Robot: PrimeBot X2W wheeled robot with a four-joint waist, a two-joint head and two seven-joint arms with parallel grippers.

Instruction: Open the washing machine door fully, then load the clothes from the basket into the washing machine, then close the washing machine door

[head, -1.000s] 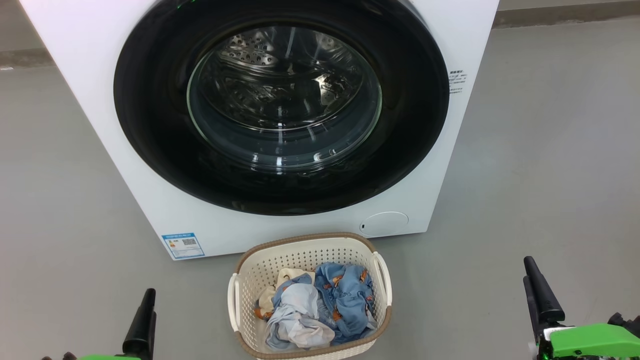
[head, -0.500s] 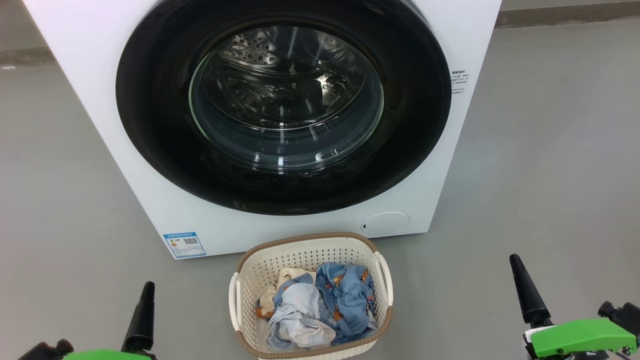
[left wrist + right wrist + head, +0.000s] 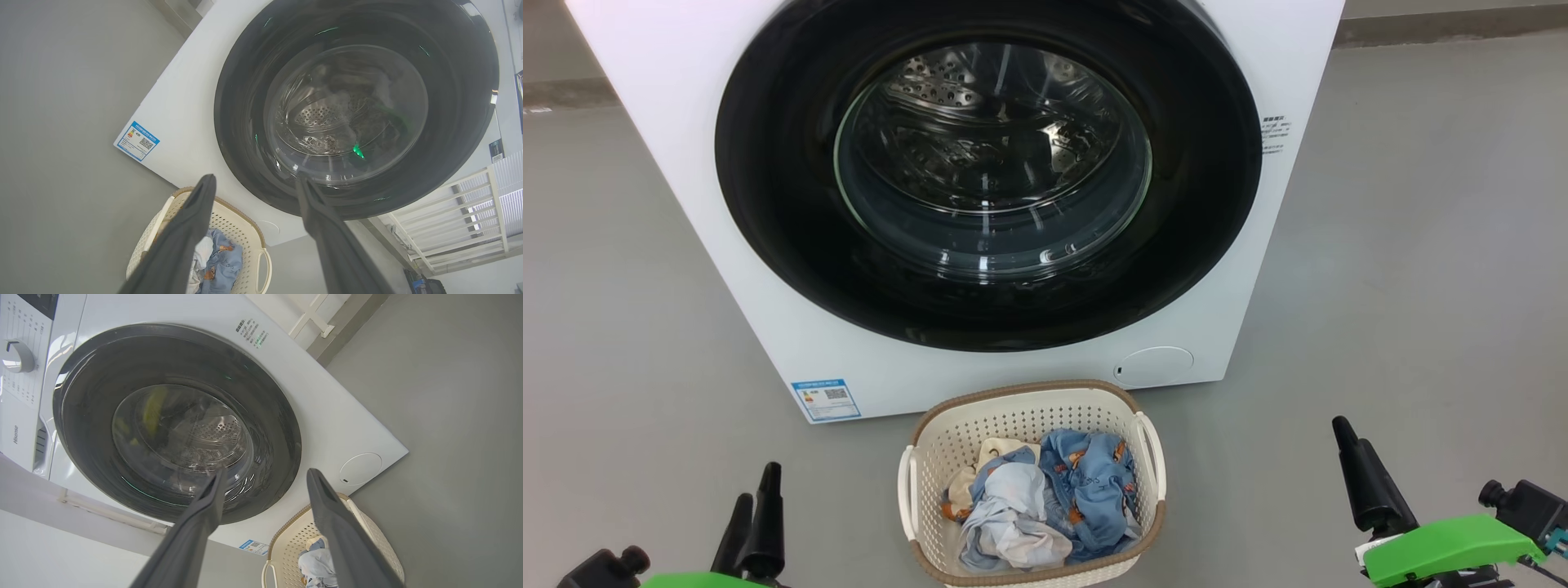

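Basket (image 3: pixel 1023 385) rim sits before the seemingly shut washing machine door (image 3: pixel 988 163), left gripper (image 3: pixel 756 483) and right gripper (image 3: pixel 1349 433) released above grey floor (image 3: pixel 1421 245).

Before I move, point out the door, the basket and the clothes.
door (image 3: pixel 768 204), head view, left side of its black rim.
basket (image 3: pixel 1021 416), head view, far perforated wall.
clothes (image 3: pixel 1086 482), head view, the blue printed piece.

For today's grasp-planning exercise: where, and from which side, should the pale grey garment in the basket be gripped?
Probably its raised crumpled fold, from straight above: the pale grey garment lies atop the blue clothes, and the basket walls close off every side.
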